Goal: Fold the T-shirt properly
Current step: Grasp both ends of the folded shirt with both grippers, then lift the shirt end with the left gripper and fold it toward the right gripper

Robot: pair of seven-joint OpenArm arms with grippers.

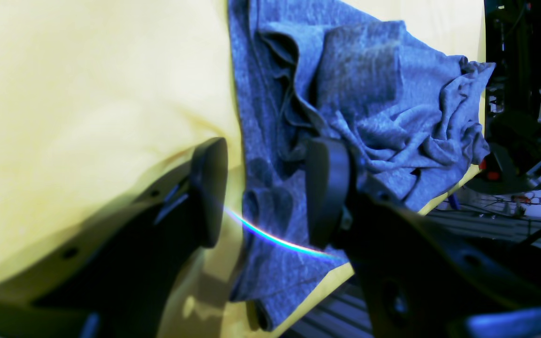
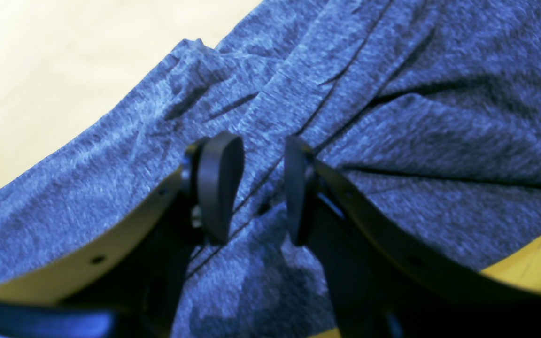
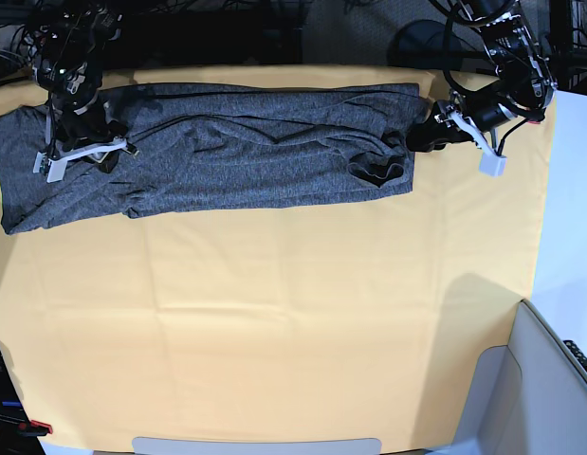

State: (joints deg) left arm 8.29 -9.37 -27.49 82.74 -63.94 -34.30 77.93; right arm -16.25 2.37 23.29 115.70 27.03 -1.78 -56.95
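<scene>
Fabric fills most of what lies ahead of both grippers: the T-shirt [image 3: 246, 156], a heathered charcoal-grey knit, is stretched lengthwise along the far edge of the yellow-orange tablecloth [image 3: 274, 313], one end under each arm.

The left gripper [image 1: 266, 192] stands partly open, nothing pinched between its dark pads. One pad sits over bare tablecloth, the other over the shirt, and the shirt's edge runs through the gap between them. Just beyond that gripper the cloth is bunched into a crumpled heap of folds, with a flatter folded panel beyond the heap; in the base view this end of the shirt shows a dark curled opening near the gripper.

The right gripper [image 2: 251, 190] hovers high over the shirt's other end, its pads partly apart with a visible gap. A seam and several creases run through that gap, but the pads hold no fabric. Beyond and to either side of it, grey knit covers nearly everything, with tablecloth showing only at the corners.
</scene>
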